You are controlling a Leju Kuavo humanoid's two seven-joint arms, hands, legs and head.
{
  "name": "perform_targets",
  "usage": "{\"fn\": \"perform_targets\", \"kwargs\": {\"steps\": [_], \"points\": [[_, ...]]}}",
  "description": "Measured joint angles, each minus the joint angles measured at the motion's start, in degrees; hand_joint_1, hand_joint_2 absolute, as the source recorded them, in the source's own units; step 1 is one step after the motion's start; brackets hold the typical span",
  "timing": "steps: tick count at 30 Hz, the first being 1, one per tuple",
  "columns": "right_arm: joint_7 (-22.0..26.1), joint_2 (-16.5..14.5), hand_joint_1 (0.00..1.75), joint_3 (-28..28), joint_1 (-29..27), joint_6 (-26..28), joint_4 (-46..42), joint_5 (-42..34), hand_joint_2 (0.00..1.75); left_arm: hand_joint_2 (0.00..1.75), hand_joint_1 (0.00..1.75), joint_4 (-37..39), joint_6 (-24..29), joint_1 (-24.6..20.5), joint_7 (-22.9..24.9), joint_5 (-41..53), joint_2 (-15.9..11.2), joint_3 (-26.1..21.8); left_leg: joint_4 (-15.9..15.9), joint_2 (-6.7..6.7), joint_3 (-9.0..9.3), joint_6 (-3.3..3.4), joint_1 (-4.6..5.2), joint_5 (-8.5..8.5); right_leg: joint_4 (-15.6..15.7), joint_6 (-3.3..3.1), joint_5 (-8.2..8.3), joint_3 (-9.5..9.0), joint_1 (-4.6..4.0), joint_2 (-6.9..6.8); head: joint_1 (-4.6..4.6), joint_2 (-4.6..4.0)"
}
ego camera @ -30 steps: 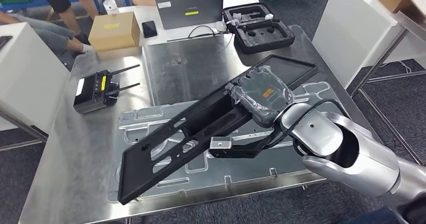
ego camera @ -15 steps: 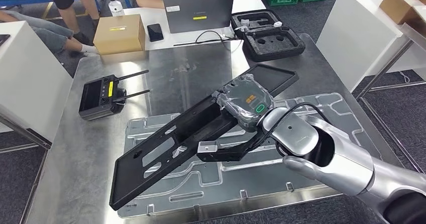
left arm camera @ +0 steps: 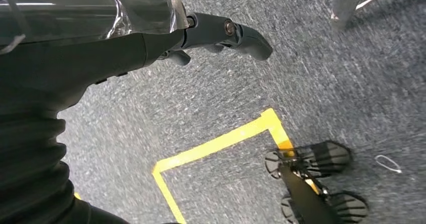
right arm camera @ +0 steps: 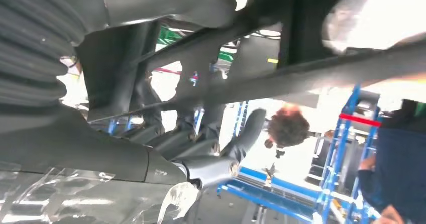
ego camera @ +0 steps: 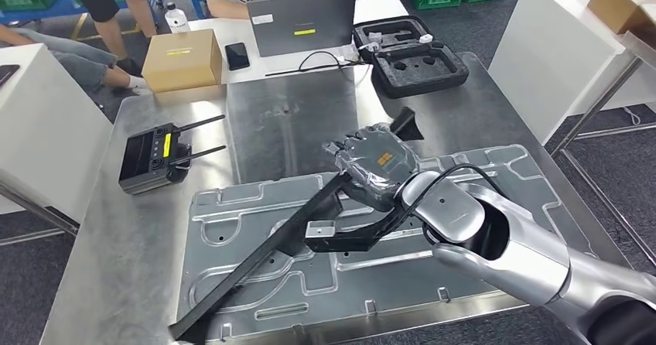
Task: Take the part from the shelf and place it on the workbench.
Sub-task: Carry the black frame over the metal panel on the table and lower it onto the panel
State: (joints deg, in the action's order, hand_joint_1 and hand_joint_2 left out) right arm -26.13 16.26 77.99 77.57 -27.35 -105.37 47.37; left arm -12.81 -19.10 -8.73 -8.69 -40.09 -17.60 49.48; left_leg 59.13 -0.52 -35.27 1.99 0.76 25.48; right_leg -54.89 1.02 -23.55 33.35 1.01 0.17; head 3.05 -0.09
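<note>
Since half a second ago the black part (ego camera: 263, 264) has rolled from lying nearly flat to standing on edge, so from the head view it now reads as a thin dark bar slanting across the grey metal plate (ego camera: 480, 175) on the steel workbench (ego camera: 124, 244). The right hand (ego camera: 377, 162) grips the part at its upper end, fingers (right arm camera: 193, 146) wrapped round its frame; the lower end sits at the plate's near edge. The left hand (left arm camera: 221, 33) hangs over grey carpet with yellow floor tape (left arm camera: 221, 143), holding nothing, fingers loosely apart. A black remote controller (ego camera: 151, 155) lies on the bench well apart from the plate.
</note>
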Motion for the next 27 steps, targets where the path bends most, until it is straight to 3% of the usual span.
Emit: {"fn": "perform_targets", "kwargs": {"steps": [1, 3, 4, 5, 7, 9, 12, 14, 15, 17, 19, 20, 21, 22, 24, 25, 27], "points": [[-0.4, 0.0, 0.0, -0.1, 0.0, -0.2, 0.0, 0.3, 0.0, 1.75, 0.0, 0.0, -0.2, 0.0, 0.0, -0.2, 0.0, -0.2, 3.8, 0.06, -1.73, -0.48, -0.29, 1.91, 0.0, -0.07, -0.02, -0.02, 0.03, 0.0, 0.01, 0.0], [-1.4, 0.3, 0.0, -0.3, 0.0, -0.6, 0.1, 0.9, 0.0, 0.87, 0.0, 0.0, -0.3, 0.2, 0.1, -0.6, -0.1, -0.4, 11.4, 0.1, -5.39, -1.16, -0.89, 4.79, 0.0, -0.08, -0.08, -0.02, 0.07, 0.02, -0.01, 0.0], [-1.8, 0.5, 0.0, -0.4, 0.0, -0.8, 0.2, 1.2, 0.0, 0.44, 0.0, 0.0, -0.4, 0.2, 0.1, -0.8, 0.0, -0.5, 12.9, 0.13, -6.24, -1.4, -1.17, 4.89, 0.0, -0.04, -0.12, -0.03, 0.11, 0.03, -0.01, 0.0], [-2.2, 0.8, 0.0, -0.5, 0.0, -1.0, 0.3, 1.4, 0.0, 0.0, 0.0, 0.0, -0.5, 0.3, 0.1, -0.9, 0.0, -0.6, 12.0, 0.16, -5.95, -1.59, -1.44, 3.91, -0.1, 0.04, -0.17, -0.08, 0.17, 0.05, -0.01, 0.0], [-3.0, 1.4, 0.0, -0.8, 0.0, -1.3, 0.4, 1.7, 0.0, 0.0, 0.0, 0.0, -0.6, 0.3, 0.0, -1.3, 0.0, -0.8, 4.3, 0.22, -2.34, -1.86, -1.85, 0.06, -0.1, 0.36, -0.35, -0.29, 0.35, 0.08, 0.0, 0.0], [-4.0, 2.2, 0.0, -1.5, 0.0, -1.6, 0.4, 1.7, 0.0, 0.0, 0.0, 0.0, -0.6, 0.2, -0.2, -1.5, 0.1, -1.2, -2.7, 0.12, 1.19, -1.64, -1.67, -2.29, -0.1, 0.93, -0.52, -0.41, 0.36, 0.14, -0.01, 0.0], [-5.4, 3.7, 0.0, -2.5, -0.1, -2.3, 0.5, 1.5, 0.0, 0.0, 0.0, 0.0, -0.6, 0.2, -0.6, -1.7, 0.1, -1.6, -4.2, -0.04, 2.02, -0.5, -1.08, -2.35, 0.2, 2.01, -0.58, -0.57, 0.42, 0.2, -0.02, 0.0], [-6.4, 4.8, 0.0, -3.1, -0.2, -3.0, 0.5, 1.3, 0.0, 0.0, 0.0, 0.0, -0.9, 0.3, -0.6, -1.6, 0.2, -1.7, -4.4, -0.03, 2.33, 0.37, -1.08, -2.47, -1.0, 2.59, -1.53, -0.28, 0.58, 0.16, -0.03, 0.0], [-6.9, 5.5, 0.0, -3.4, -0.3, -3.4, 0.5, 1.3, 0.0, 0.0, 0.0, 0.0, -1.2, 0.3, -0.6, -1.6, 0.2, -1.8, -4.5, 0.01, 2.5, 0.82, -1.13, -2.53, -3.2, 2.74, -2.82, 0.65, 0.61, 0.15, -0.04, 0.0], [-8.2, 6.8, 0.0, -4.1, -0.6, -3.8, 0.5, 0.9, 0.0, 0.0, 0.0, 0.0, -2.5, 0.4, -0.6, -1.7, 0.4, -1.8, -4.6, 0.08, 2.65, 1.44, -1.01, -2.42, -11.2, 2.79, -6.51, 4.47, 0.46, 0.12, -0.04, 0.0], [-9.3, 8.4, 0.0, -4.7, -1.1, -3.8, 0.5, 0.0, 0.0, 0.0, 0.0, 0.0, -3.4, 0.5, -0.6, -1.8, 0.5, -1.9, -4.5, 0.09, 2.78, 1.7, -0.82, -2.29, -17.5, 2.8, -8.25, 7.89, 0.32, 0.12, -0.04, 0.0], [-9.7, 9.1, 0.0, -5.1, -1.3, -3.6, 0.5, -0.5, 0.0, 0.0, 0.0, 0.0, -3.5, 0.6, -0.6, -1.8, 0.5, -1.9, -4.5, 0.07, 2.9, 1.77, -0.75, -2.21, -17.4, 2.75, -7.47, 8.06, 0.31, 0.12, -0.05, 0.0], [-10.0, 9.7, 0.0, -5.5, -1.5, -3.3, 0.5, -0.9, 0.0, 0.0, 0.0, 0.0, -3.6, 0.7, -0.6, -1.8, 0.6, -1.9, -4.5, 0.04, 3.09, 1.78, -0.73, -2.11, -14.8, 2.67, -5.7, 7.01, 0.32, 0.11, -0.05, 0.0], [-10.2, 10.3, 0.0, -6.0, -1.5, -3.0, 0.5, -1.2, 0.0, 0.0, 0.0, 0.0, -3.5, 0.8, -0.6, -1.9, 0.6, -1.9, -4.4, 0.04, 3.3, 1.68, -0.69, -1.94, -10.6, 2.62, -3.47, 5.04, 0.35, 0.08, -0.06, 0.0], [-10.6, 11.2, 0.0, -6.9, -1.5, -2.4, 0.5, -2.0, 0.0, 0.0, 0.0, 0.0, -3.4, 0.7, -0.7, -2.0, 0.5, -2.0, -4.2, 0.03, 3.51, 1.26, -0.4, -1.51, -3.1, 2.53, -0.67, 1.5, 0.39, 0.13, -0.06, 0.0], [-10.8, 11.5, 0.0, -7.4, -1.6, -2.1, 0.5, -2.6, 0.0, 0.0, 0.0, 0.0, -3.4, 0.6, -0.7, -2.0, 0.5, -2.1, -4.1, 0.03, 3.5, 1.06, -0.18, -1.35, -1.4, 2.42, -0.26, 0.69, 0.42, 0.17, -0.05, 0.0], [-11.2, 11.9, 0.0, -8.2, -2.0, -1.3, 0.4, -4.7, 0.0, 0.0, 0.0, 0.0, -3.4, 0.5, -0.8, -2.1, 0.4, -2.3, -4.1, 0.01, 3.46, 0.85, -0.02, -1.19, -0.9, 1.88, -0.28, 0.57, 0.45, 0.26, -0.04, 0.0]]}}
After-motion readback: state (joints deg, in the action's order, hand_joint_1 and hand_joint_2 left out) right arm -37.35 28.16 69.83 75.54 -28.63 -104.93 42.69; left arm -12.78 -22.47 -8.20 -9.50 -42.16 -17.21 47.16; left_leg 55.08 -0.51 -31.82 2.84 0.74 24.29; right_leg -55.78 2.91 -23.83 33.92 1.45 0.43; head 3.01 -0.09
